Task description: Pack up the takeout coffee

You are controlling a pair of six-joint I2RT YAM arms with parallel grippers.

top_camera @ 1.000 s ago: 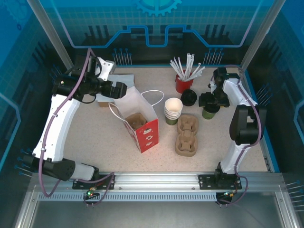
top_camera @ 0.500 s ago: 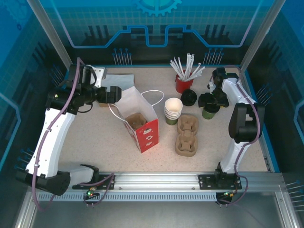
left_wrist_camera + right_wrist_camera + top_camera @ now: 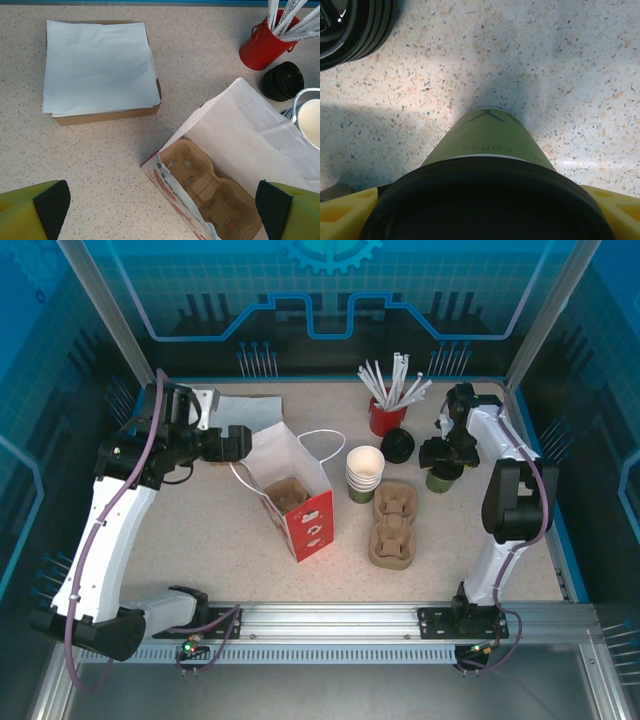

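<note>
The takeout coffee (image 3: 440, 478), a green paper cup with a black lid, stands on the table at the right, beside the stack of black lids. My right gripper (image 3: 441, 454) is down over it. In the right wrist view the cup (image 3: 487, 137) sits between the yellow fingers (image 3: 342, 212), and the black lid hides whether they touch its wall. The red and white paper bag (image 3: 300, 502) stands open mid-table with a brown pulp carrier (image 3: 210, 190) inside. My left gripper (image 3: 238, 443) hovers open just left of the bag's mouth (image 3: 162, 212), holding nothing.
A stack of like cups (image 3: 364, 472) and a second pulp carrier (image 3: 393, 525) sit right of the bag. Behind them are a red bucket of straws (image 3: 385, 415) and black lids (image 3: 397, 445). A box of white napkins (image 3: 97, 70) lies at the back left.
My left arm has pulled back to the left, away from the bag. The right gripper stays over the cup.
</note>
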